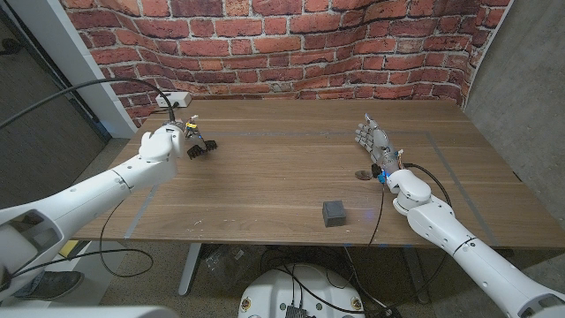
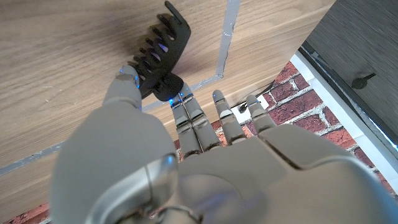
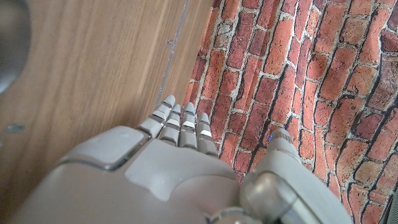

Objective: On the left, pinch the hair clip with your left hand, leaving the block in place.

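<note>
At table's left, black toothed plastic hair clip (image 2: pixel 160 53) pinched in left hand (image 1: pixel 163 144); small dark grey cube block (image 1: pixel 334 213) near front edge; right hand (image 1: pixel 375 144) holding nothing, fingers extended.

We see two glossy white arms, rounded and segmented. Each ends in a grey metallic hand: the left hand (image 1: pixel 165 142) and the right hand (image 1: pixel 374 141). Black cables loop beside both arms. A small blue light glows at the right hand's wrist.

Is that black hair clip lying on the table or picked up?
Picked up: the left hand pinches the hair clip between thumb and finger, teeth pointing away above the wood.
</note>
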Available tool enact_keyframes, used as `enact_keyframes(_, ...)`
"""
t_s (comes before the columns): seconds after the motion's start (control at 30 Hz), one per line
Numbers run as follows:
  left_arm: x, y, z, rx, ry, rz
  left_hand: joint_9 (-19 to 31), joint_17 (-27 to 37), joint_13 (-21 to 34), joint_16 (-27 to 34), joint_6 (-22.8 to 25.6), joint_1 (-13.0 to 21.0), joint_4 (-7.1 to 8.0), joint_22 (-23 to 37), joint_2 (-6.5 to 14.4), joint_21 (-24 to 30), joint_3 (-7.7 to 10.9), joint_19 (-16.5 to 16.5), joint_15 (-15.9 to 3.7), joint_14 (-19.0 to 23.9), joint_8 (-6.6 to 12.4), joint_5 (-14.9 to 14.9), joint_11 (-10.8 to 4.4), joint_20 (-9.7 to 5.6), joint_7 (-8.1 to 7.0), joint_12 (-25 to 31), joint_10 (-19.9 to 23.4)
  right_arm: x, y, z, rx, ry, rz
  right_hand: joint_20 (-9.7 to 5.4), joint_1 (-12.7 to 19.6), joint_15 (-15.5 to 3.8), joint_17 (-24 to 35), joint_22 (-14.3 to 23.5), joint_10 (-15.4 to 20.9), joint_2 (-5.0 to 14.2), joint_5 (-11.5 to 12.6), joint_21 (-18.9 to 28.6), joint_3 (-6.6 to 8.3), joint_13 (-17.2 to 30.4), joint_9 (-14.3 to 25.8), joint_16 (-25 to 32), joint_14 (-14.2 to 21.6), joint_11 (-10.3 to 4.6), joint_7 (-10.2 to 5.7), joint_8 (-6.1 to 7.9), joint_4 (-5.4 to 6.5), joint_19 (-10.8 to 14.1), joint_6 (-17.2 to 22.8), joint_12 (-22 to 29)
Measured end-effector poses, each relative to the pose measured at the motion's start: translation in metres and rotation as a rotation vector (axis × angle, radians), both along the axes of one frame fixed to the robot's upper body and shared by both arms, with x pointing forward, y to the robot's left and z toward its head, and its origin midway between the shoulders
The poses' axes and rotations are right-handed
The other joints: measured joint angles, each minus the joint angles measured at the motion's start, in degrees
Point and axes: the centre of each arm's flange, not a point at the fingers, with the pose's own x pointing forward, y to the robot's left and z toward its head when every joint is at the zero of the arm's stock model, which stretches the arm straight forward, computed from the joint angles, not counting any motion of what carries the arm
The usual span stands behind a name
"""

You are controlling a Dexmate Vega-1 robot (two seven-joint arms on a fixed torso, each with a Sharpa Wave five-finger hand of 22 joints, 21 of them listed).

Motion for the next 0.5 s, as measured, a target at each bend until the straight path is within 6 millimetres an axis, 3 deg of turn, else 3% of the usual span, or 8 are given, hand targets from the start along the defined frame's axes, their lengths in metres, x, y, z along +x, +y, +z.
enact_keyframes(0.5,0.0033,-0.0022,0.0034,-0.012,-0.047,-0.02,-0.3,-0.17,-0.04,0.0,8.16,3.45,-0.38,0.0,2.07,0.0,2.31,5.91,-0.2,6.14,1.87,-2.21,0.19,-0.02,-0.39,0.86,8.4,0.0002,-0.0009,0.0014,-0.005,0.003,-0.002,0.0,0.0,0.0,0.0,0.0,0.0,0.0,0.0,0.0,0.0,0.0,0.0,0.0,0.0,0.0,0.0,0.0,0.0,0.0,0.0,0.0)
